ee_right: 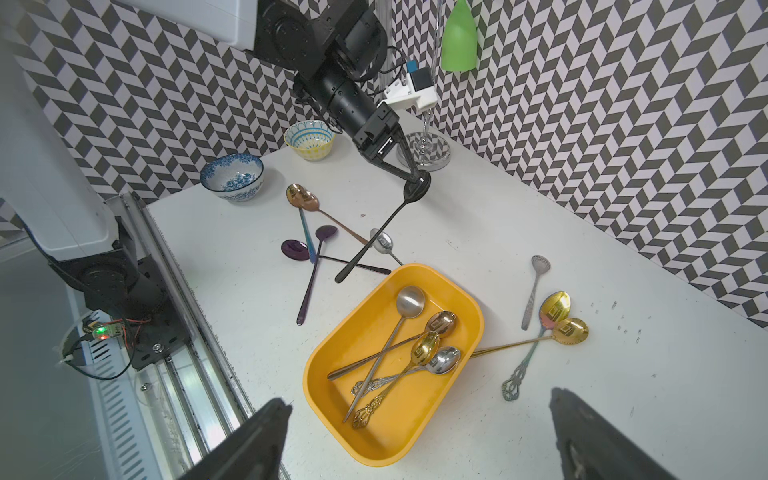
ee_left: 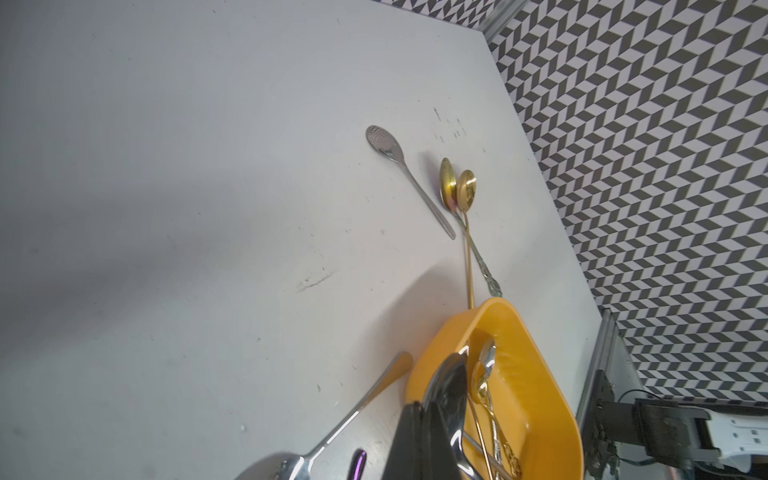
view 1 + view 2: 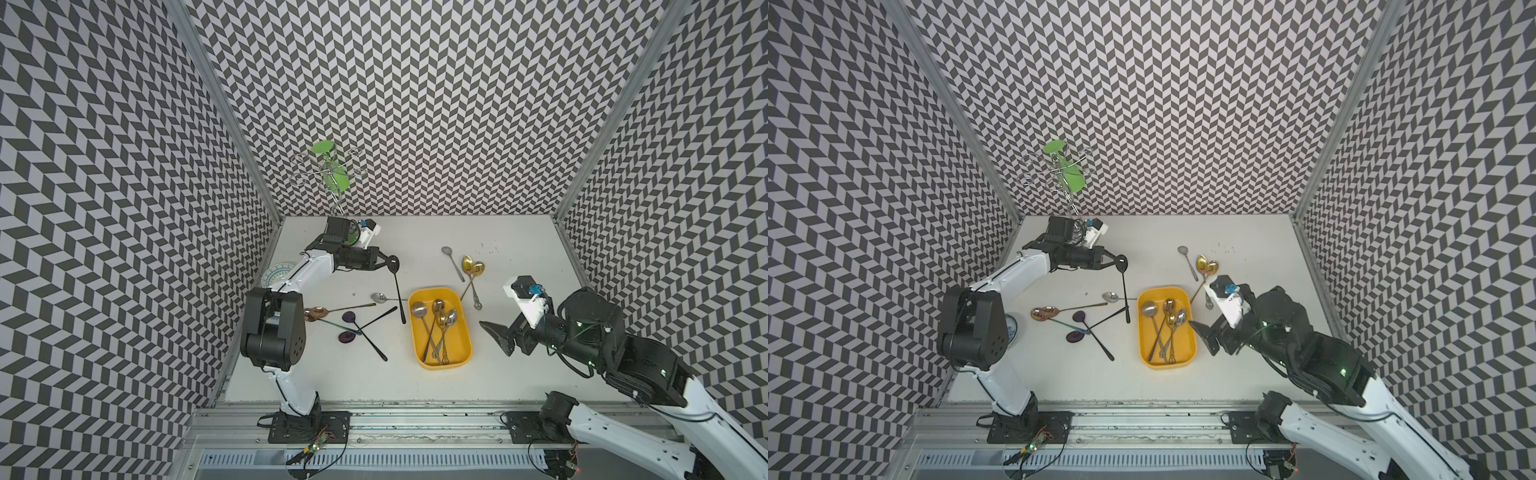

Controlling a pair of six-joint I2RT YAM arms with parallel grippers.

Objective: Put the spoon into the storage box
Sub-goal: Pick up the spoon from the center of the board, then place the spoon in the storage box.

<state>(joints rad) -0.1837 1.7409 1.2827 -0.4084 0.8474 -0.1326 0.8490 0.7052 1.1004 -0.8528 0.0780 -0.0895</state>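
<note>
Left end effector pinches black spoon by its bowl, handle dangling just left of storage box, mid-desk. Right end effector gapes empty. Risk: bowl pinch pivots or slips, handle clips rim, spoon lands outside.

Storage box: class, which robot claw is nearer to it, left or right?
Left. The open right claw hovers high up, farther from the storage box; the left claw, shut on the black spoon, is nearer, past a far corner.
</note>
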